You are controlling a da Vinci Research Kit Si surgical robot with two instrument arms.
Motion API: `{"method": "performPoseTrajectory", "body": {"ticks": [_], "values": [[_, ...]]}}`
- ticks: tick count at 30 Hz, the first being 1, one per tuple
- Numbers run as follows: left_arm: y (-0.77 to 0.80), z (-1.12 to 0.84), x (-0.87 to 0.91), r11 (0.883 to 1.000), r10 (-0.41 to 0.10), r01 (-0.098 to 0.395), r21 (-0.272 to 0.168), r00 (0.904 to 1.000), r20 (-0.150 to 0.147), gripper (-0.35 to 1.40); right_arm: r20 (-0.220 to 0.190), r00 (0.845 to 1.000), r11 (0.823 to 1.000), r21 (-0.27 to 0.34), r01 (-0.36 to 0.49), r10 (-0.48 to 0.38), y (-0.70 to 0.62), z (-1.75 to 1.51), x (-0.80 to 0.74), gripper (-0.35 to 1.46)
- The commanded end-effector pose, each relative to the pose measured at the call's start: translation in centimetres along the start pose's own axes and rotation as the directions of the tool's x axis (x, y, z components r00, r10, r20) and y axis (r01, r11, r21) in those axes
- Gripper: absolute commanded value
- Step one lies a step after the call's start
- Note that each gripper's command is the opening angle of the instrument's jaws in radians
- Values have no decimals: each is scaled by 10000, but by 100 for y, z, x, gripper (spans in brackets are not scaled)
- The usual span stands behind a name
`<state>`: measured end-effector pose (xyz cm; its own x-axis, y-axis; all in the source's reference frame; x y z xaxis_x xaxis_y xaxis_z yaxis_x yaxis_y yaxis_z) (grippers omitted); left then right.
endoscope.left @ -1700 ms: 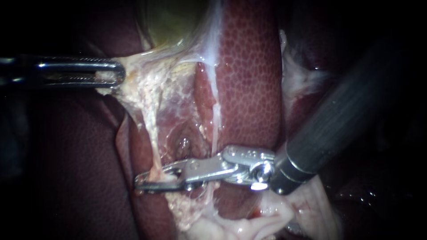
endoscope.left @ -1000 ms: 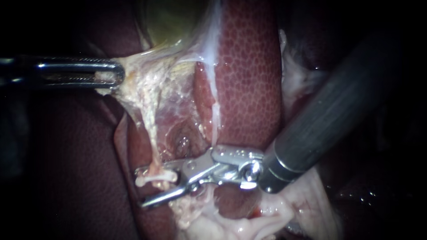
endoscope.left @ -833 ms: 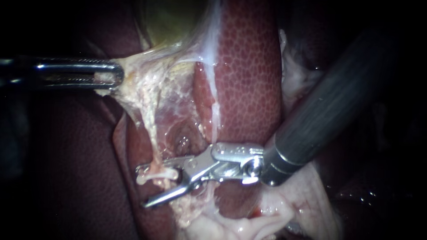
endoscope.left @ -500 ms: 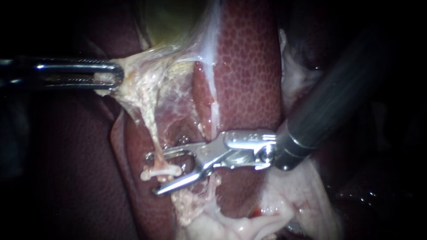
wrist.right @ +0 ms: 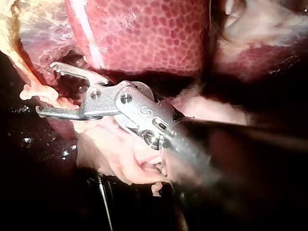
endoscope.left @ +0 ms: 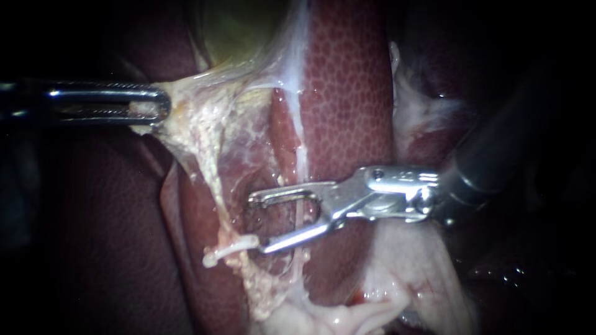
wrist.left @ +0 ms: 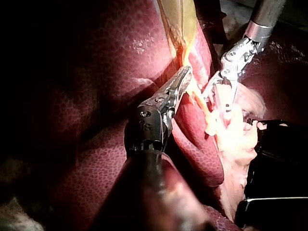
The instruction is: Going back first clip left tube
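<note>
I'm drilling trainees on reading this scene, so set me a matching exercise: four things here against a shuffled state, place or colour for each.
Things:
1. left instrument
2. right instrument
3. clip
4. liver

Descriptions:
A. open
B. mottled red
C. shut on pale tissue
D. across the left tube

Pairs: 1-C, 2-A, 3-D, 4-B

A short whitish clip (endoscope.left: 228, 247) sits across the thin cream-coloured left tube (endoscope.left: 212, 180). Just beside the clip, toward the mottled red liver (endoscope.left: 347, 93), the silver right instrument (endoscope.left: 257, 224) has its jaws parted, gripping nothing. Well above the clip, the steel left instrument (endoscope.left: 160, 104) clamps pale stringy tissue (endoscope.left: 189, 118).
</note>
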<state>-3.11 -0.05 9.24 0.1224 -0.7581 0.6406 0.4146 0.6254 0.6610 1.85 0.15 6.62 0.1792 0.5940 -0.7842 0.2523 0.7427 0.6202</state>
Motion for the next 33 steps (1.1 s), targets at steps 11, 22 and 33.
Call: {"method": "performPoseTrajectory", "body": {"ticks": [11, 22, 33], "values": [[-1, 4, 1, 10000, 4, -4, -16, 10000, 8, -35, 219, 9991, 9986, -386, 366, -358, -27, -85, 53, 60], [-1, 15, 8, 10000, 42, -42, -74, 10000, 33, -35, 404, 9979, 9981, -329, 529, -515, -45, -115, 76, 60], [18, 73, 53, 9994, 355, -355, 0, 9990, -265, -35, 409, 9978, 9980, -325, 541, -528, -48, -114, 75, 60]]}}
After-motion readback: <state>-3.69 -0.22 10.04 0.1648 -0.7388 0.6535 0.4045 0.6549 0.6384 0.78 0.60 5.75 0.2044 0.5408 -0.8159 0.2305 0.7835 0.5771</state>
